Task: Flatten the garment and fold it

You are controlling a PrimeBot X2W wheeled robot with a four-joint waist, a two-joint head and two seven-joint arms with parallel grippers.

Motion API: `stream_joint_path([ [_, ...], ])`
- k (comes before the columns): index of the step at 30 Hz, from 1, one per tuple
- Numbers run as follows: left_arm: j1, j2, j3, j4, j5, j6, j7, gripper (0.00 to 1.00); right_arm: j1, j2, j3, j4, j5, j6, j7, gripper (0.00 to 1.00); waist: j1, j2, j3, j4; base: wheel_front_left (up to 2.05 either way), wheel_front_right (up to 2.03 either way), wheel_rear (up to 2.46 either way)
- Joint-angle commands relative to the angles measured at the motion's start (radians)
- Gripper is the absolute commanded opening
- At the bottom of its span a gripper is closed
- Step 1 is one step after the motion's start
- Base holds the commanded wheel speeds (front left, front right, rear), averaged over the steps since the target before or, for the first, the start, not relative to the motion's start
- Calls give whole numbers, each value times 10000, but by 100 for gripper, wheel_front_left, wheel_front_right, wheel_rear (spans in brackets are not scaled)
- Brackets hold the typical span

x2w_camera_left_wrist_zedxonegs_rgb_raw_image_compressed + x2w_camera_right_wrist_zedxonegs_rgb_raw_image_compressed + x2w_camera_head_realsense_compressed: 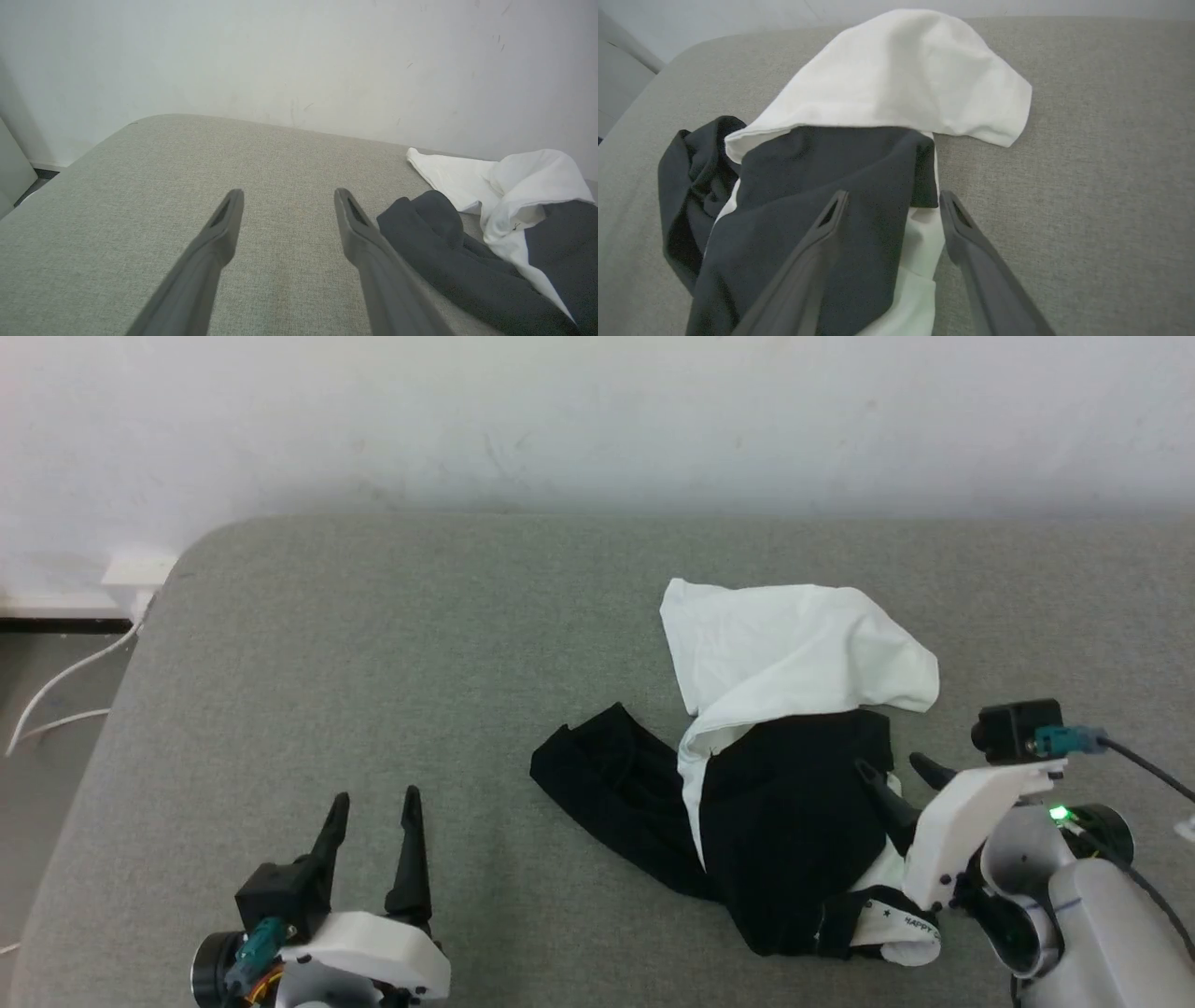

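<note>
Head view: small black lettering (910,922) on a white band at the lower right end of the garment (794,644) reads "HAPPY" after a star; the rest is too small to read. The garment lies crumpled on the grey fabric-covered table (373,644), right of the frame's centre. Its long axis runs from the white bunched cloth at the upper end down to the black cloth at the lower right, and one black sleeve (607,779) pokes out to the left. The right hand (901,773) comes in from the lower right with its fingers apart, clamping nothing. In the right wrist view, one of that hand's (893,196) fingers lies over black cloth and the other over bare table just beside the white edge. The left hand (375,795), its fingers also apart, sits at the lower left over bare table, well apart from the garment.
</note>
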Motion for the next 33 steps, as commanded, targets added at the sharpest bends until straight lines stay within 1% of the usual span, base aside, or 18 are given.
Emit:
stream_joint_path([
  [1,-170,-33,-49,32,-2,15,-40,100,-341,-56,149,442,122,-9,179,100,-1,0,67,100,0,0,0],
  [3,-199,-61,-65,52,-4,16,-43,100,-607,-127,492,832,298,-9,418,100,-1,0,108,168,0,0,0],
  [4,-208,-62,-55,76,-15,9,-45,100,-703,-167,683,994,429,-9,581,84,-1,0,121,192,0,0,0],
  [5,-219,-63,-44,96,-25,1,-48,100,-783,-237,867,1127,533,-9,748,44,-1,0,138,212,0,0,0],
  [6,-228,-66,-34,115,-33,-7,-50,100,-856,-299,1022,1208,652,-9,853,18,-1,0,155,229,0,0,0],
  [7,-234,-71,-24,136,-39,-14,-52,100,-909,-341,1132,1243,787,-9,884,0,-1,0,159,242,0,0,0],
  [10,-223,-90,15,190,-51,-9,-57,100,-1084,-545,1285,1146,876,-9,534,0,-1,0,129,248,0,0,0],
  [13,-177,-88,64,222,-53,2,-62,100,-1274,-746,1184,926,717,-9,-11,0,-1,0,48,198,0,0,0],
  [15,-151,-80,93,227,-43,13,-64,100,-1420,-934,891,685,501,-9,-351,0,-1,0,-23,141,0,0,0],
  [17,-131,-75,108,207,-32,18,-65,100,-1498,-1155,392,447,265,-9,-516,0,-1,0,-60,84,0,0,0],
  [20,-121,-81,101,160,-11,13,-67,100,-1456,-1600,-800,269,-155,-9,-433,0,-1,0,-43,24,0,0,0],
  [27,-201,-99,121,71,3,-23,-70,100,-879,-2415,-4255,449,-1190,-9,-185,0,-1,0,371,-73,0,0,0],
  [28,-201,-99,121,71,3,-23,-70,100,-879,-2415,-4255,449,-1190,-9,-185,0,-1,0,371,-73,0,0,0],
  [31,-284,-100,139,61,20,-53,-70,100,-478,-2581,-5531,868,-1565,-9,-434,0,-1,0,600,-81,0,0,0],
  [33,-345,-98,158,59,38,-77,-70,100,-279,-2506,-6177,1287,-1797,-9,-717,0,-1,0,710,-93,0,0,0],
])
